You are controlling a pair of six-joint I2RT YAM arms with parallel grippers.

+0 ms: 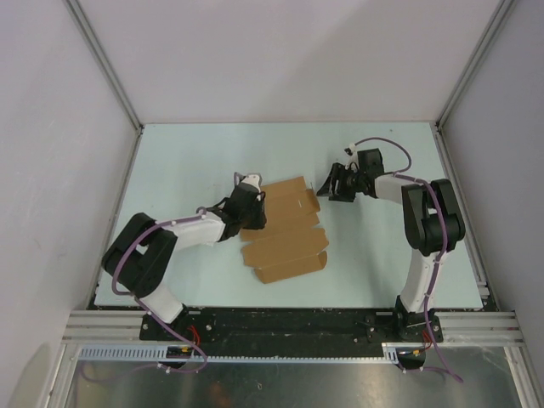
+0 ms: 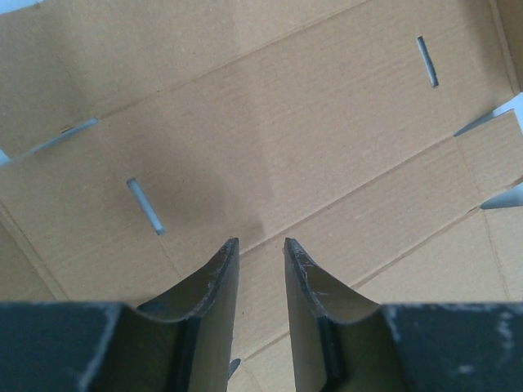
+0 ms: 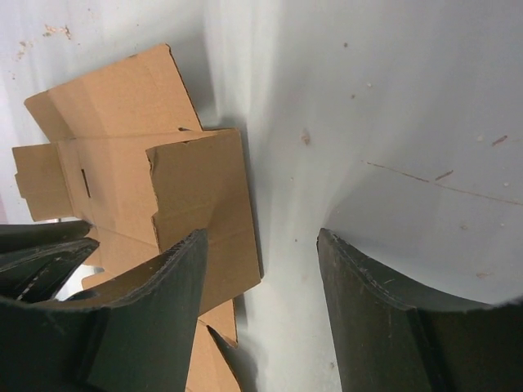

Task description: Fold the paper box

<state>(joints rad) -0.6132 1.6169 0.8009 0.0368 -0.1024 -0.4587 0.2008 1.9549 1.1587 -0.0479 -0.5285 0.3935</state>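
The paper box (image 1: 285, 231) lay near the middle of the counter (image 1: 187, 161), between the two arms, as an open many-flapped brown sheet with its crease lines showing and only the side flap at its right end standing. The left hand (image 2: 260, 242) was positioned over the far-left part of the sheet, its fingers pointing down at a panel close to a crease; the jaws were parted by only a narrow gap, and bare cardboard showed through that gap, so nothing was pinched. Whether the fingertips actually touched the sheet could not be determined. Two cut slots (image 2: 145, 206) lay open and unfilled in the panels ahead of that hand. The right hand (image 3: 261, 235) hovered at the far-right corner of the sheet with its jaws spread wide, only bare counter visible between them, and its left finger just beside that side flap (image 3: 200, 188), which stood steeply raised from the sheet and cast a shadow. Judged from this layout, the task was at an early stage: only one flap stood raised. Remaining work appeared to comprise raising the other side panels along their creases, turning in the end flaps, seating the tabs in the slots and closing the carton.
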